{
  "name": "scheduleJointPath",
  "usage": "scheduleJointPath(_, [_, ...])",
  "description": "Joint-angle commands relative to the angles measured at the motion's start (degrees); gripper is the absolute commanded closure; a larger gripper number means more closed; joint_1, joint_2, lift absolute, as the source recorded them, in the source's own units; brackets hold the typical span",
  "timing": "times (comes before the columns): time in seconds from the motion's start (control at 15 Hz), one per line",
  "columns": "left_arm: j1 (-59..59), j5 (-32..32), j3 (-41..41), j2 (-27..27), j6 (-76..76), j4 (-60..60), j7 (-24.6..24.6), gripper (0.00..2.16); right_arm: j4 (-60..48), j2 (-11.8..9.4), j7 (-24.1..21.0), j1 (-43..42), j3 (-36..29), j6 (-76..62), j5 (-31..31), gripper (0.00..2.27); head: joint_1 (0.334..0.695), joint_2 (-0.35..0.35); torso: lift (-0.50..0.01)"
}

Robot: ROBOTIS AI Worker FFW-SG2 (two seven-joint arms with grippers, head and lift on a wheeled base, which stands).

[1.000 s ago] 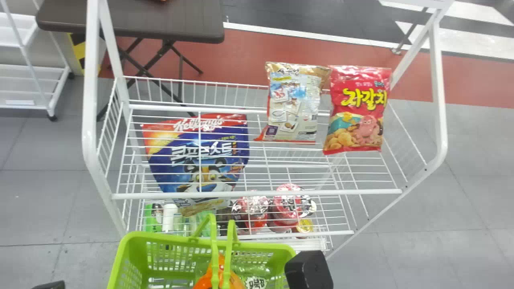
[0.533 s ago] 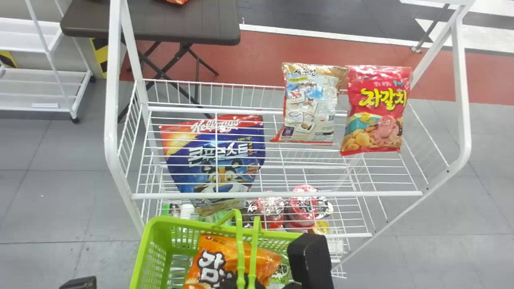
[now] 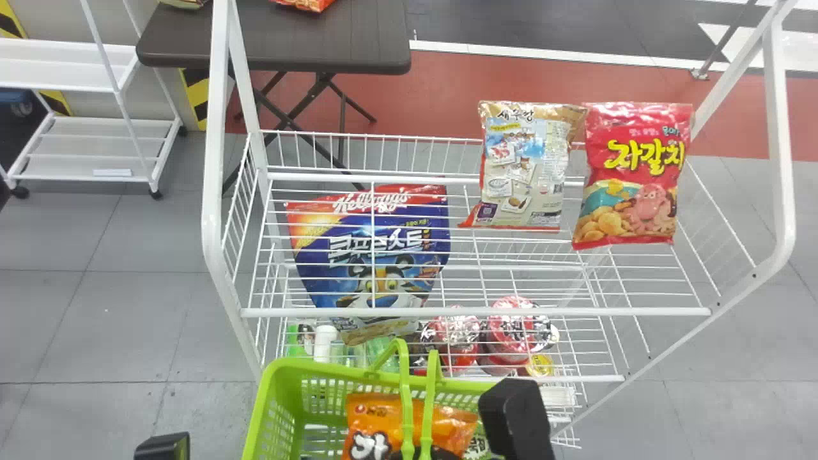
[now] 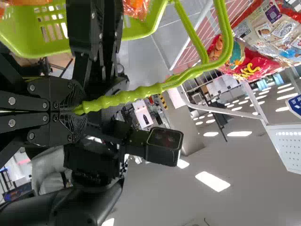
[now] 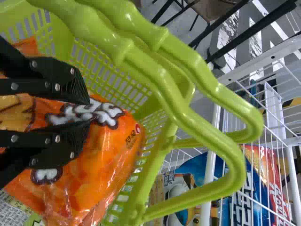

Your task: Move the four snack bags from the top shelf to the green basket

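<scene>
1. Rack [image 3: 476,312], shelf bags and green basket [image 3: 275,415] have slid toward the right side of the head view, and the orange bag [image 3: 390,418], earlier only a narrow patch behind the handles, now shows much more of its printed front.
2. Two of the four snack bags are in the basket: the orange one lies partly over a green bag [image 3: 477,448].
3. Two more are on the top shelf: a beige bag [image 3: 524,172] stands just left of a red bag [image 3: 632,179], both toward the rack's right end.
4. At the basket's left, the left gripper [image 3: 163,447] has its jaws pinched together on the green handles [image 4: 141,93].
5. Over the basket's right side is the right gripper [image 3: 517,415]; its jaws are spread a little, the orange bag's surface visible between them.
6. Below the top shelf are a large blue cereal bag [image 3: 374,255] and, to its right, red-lidded containers [image 3: 514,326].
7. Behind the rack, a dark tabletop [image 3: 332,41] carries another orange-red packet [image 3: 310,4].
</scene>
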Motion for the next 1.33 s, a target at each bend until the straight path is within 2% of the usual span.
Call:
scheduleJointPath(0.0, [-0.1,-0.2,0.0,-0.1,0.0,0.1,0.2,1.22,-2.3,0.0,0.7,0.4,-2.4,2.8,-0.1,0.06,0.695,-0.148,0.0])
scheduleJointPath(0.33, [-0.7,-0.4,0.0,-0.3,0.0,0.8,0.4,1.22,-2.8,1.5,0.2,-0.3,-9.8,-3.5,-1.3,0.06,0.695,-0.263,0.0])
scheduleJointPath(0.47, [-1.0,-0.4,0.0,-0.3,0.2,0.9,0.4,1.22,-1.1,2.8,-2.7,-2.2,-11.7,-11.5,-1.3,0.06,0.695,-0.291,0.0])
scheduleJointPath(0.6, [-1.4,-0.4,-0.1,-0.2,0.6,1.1,0.6,1.22,4.6,5.2,-5.8,-7.3,-13.3,-20.2,-1.3,0.06,0.695,-0.319,0.0])
scheduleJointPath(0.73, [-2.0,-0.3,-0.3,-0.1,0.6,1.8,0.6,1.22,11.5,8.1,-6.5,-14.2,-14.8,-25.2,0.0,0.07,0.695,-0.326,0.0])
scheduleJointPath(0.93, [-2.9,0.3,-0.5,0.3,0.6,3.1,0.6,1.22,24.7,8.7,-12.3,-24.6,-14.6,-33.3,2.8,0.08,0.695,-0.344,0.0])
scheduleJointPath(1.0, [-2.9,0.5,-0.5,0.4,0.6,3.2,0.6,1.22,29.3,8.8,-13.8,-27.8,-13.3,-35.9,5.6,0.08,0.695,-0.35,0.0])
scheduleJointPath(1.27, [-3.5,0.9,-0.4,0.7,0.7,3.8,0.6,1.22,38.3,10.5,-14.7,-35.6,-13.1,-37.5,6.9,0.08,0.695,-0.329,0.0])
